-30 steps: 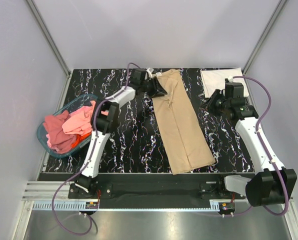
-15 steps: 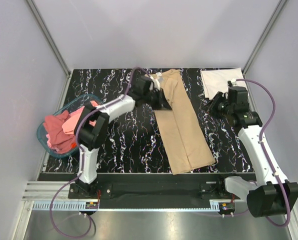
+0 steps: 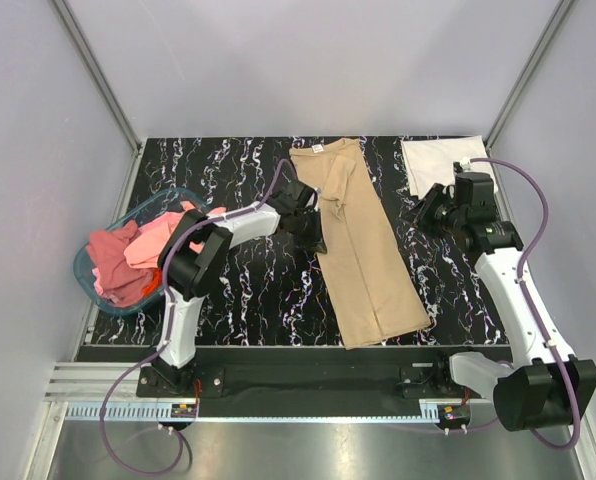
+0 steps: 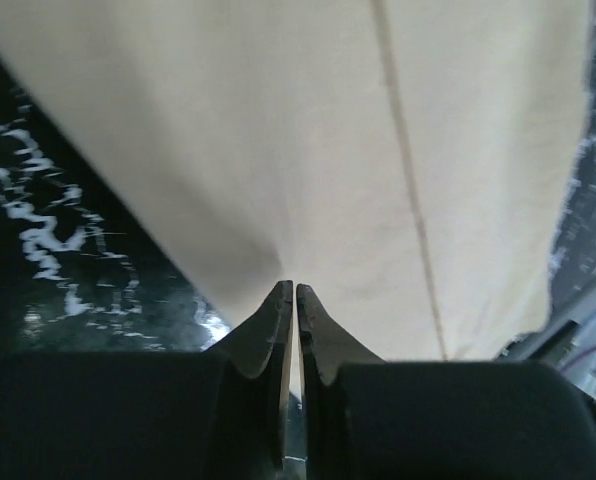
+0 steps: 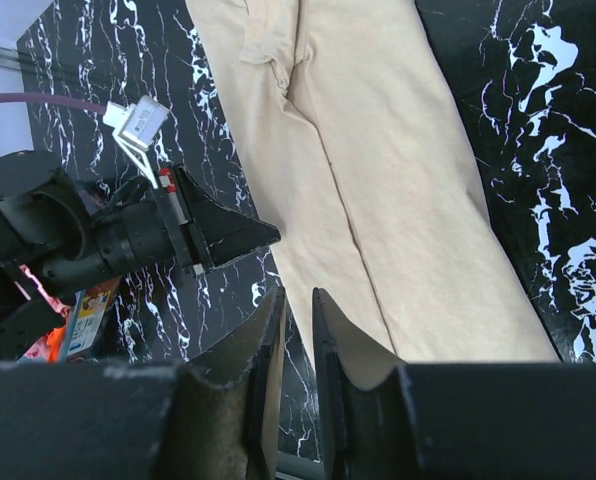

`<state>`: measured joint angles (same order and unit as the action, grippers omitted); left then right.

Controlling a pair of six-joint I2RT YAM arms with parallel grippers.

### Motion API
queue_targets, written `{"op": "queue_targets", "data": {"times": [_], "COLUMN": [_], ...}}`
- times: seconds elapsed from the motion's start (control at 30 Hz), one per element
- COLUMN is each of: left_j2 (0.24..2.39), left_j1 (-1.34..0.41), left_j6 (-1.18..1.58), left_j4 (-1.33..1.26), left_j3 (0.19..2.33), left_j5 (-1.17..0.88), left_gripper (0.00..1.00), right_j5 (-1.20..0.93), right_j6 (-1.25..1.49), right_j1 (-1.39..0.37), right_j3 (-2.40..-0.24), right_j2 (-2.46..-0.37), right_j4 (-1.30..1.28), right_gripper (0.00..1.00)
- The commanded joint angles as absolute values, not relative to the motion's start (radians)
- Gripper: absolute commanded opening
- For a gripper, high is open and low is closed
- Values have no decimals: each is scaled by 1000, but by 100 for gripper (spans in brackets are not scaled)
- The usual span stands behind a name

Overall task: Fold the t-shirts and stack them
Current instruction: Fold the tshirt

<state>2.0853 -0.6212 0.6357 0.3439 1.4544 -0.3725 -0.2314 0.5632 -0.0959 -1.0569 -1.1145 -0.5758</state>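
A tan t-shirt (image 3: 363,250) lies folded lengthwise in a long strip down the middle of the table, its white neck label at the far end. My left gripper (image 3: 316,228) is at the strip's left edge, and the left wrist view shows its jaws (image 4: 294,288) shut on the tan cloth (image 4: 378,150), which puckers toward the tips. My right gripper (image 3: 423,212) hovers to the right of the strip. Its jaws (image 5: 298,295) stand a narrow gap apart with nothing between them. A folded white t-shirt (image 3: 433,162) lies at the far right corner.
A translucent blue basket (image 3: 81,262) at the left edge holds a heap of pink and red t-shirts (image 3: 128,255). The black marbled table (image 3: 248,290) ends at grey walls on three sides. The left gripper (image 5: 228,235) shows in the right wrist view beside the tan cloth (image 5: 378,150).
My left gripper slid from the shirt's collar end down along its left edge toward me, and its jaws closed on the cloth. The right arm shifted slightly.
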Motion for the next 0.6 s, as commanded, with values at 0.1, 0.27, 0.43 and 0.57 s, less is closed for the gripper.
{"op": "queue_targets", "data": {"times": [0.1, 0.27, 0.43, 0.57], "left_j2": [2141, 2157, 2131, 2128], "left_j1": [-623, -595, -545, -486], "left_j6": [594, 581, 571, 554], "left_j4": [399, 448, 498, 523], "left_j3": [1454, 1477, 1476, 1482], "left_j5": [-273, -215, -152, -153], "left_gripper": [9, 8, 7, 7], "right_j5": [-256, -258, -252, -281], "right_j6": [565, 561, 565, 568], "right_j1": [-94, -94, -94, -95], "right_j3": [-1063, -1051, -1017, -989], "right_j2": [-1147, -1169, -1218, -1291], "right_j4": [-554, -545, -505, -468], "right_gripper": [24, 24, 24, 25]}}
